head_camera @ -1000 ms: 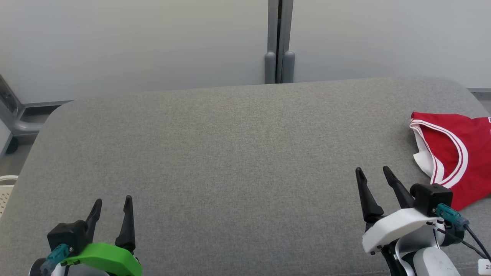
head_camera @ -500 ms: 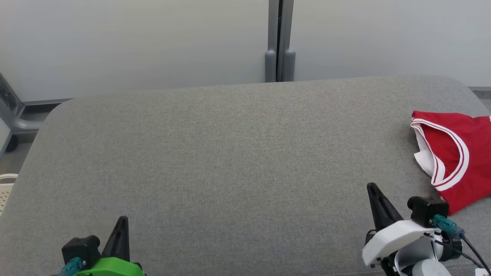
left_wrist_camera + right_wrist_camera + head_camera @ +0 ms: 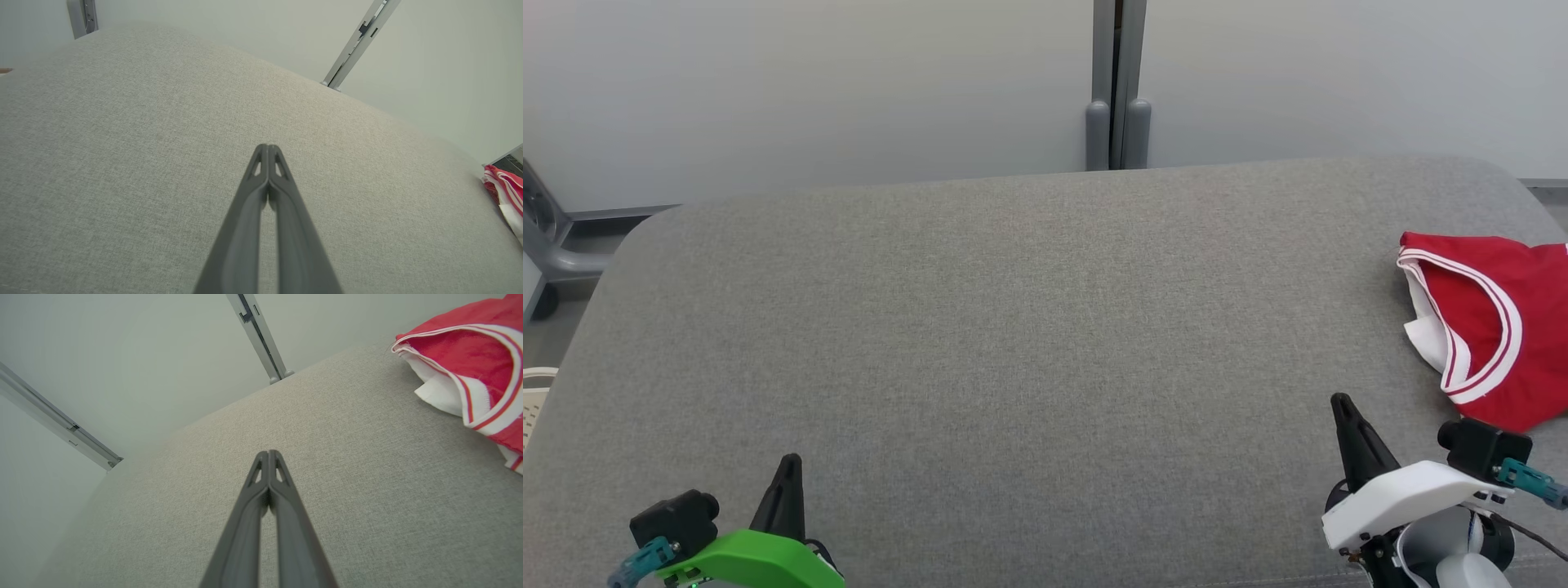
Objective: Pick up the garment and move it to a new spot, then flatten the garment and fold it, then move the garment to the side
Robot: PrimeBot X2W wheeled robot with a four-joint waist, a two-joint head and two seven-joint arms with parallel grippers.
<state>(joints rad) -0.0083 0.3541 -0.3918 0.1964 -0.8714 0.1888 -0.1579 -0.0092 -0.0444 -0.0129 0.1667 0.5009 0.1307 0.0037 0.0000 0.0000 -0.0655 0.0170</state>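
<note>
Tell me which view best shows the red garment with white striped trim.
Head view: it places the red garment with white striped trim at the right edge of the grey padded surface, though cropped. Right wrist view shows its trimmed edge close; left wrist, a sliver.

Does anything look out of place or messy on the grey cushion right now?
Only the red garment: it lies loosely bunched near the grey cushion's right edge, white inner fabric poking out. The left gripper and right gripper are shut, clear of it.
</note>
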